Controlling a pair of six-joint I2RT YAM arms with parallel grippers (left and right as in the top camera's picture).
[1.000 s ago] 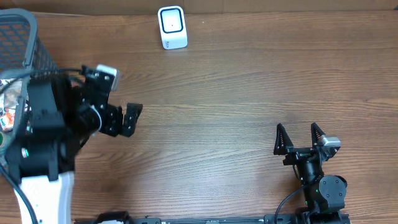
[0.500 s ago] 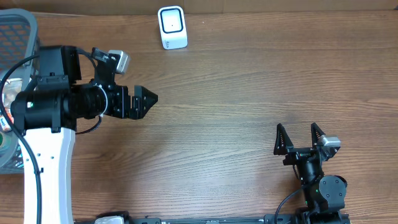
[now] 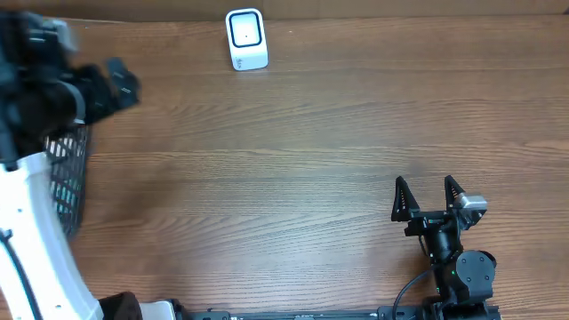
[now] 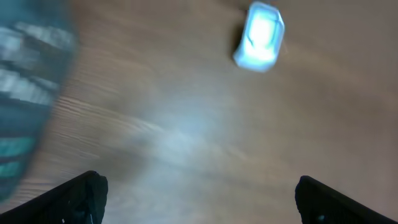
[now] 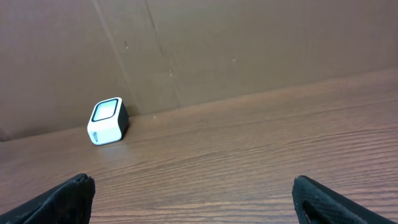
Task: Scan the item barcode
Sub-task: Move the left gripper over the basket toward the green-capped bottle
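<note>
The white barcode scanner stands at the table's back edge; it shows blurred in the left wrist view and small at the left of the right wrist view. No item shows in either gripper. My left gripper is motion-blurred at the far left, above the mesh basket's back corner. In its wrist view the left gripper is open, with only bare wood between the fingers. My right gripper rests open at the front right, and the right wrist view shows nothing in it.
The dark wire basket stands at the table's left edge, partly hidden under my left arm. A brown cardboard wall rises behind the scanner. Wooden tabletop lies between the two arms.
My left arm has swung from the table's left-middle back to the far left and upward, over the basket, its gripper still open. The right arm has not moved.
</note>
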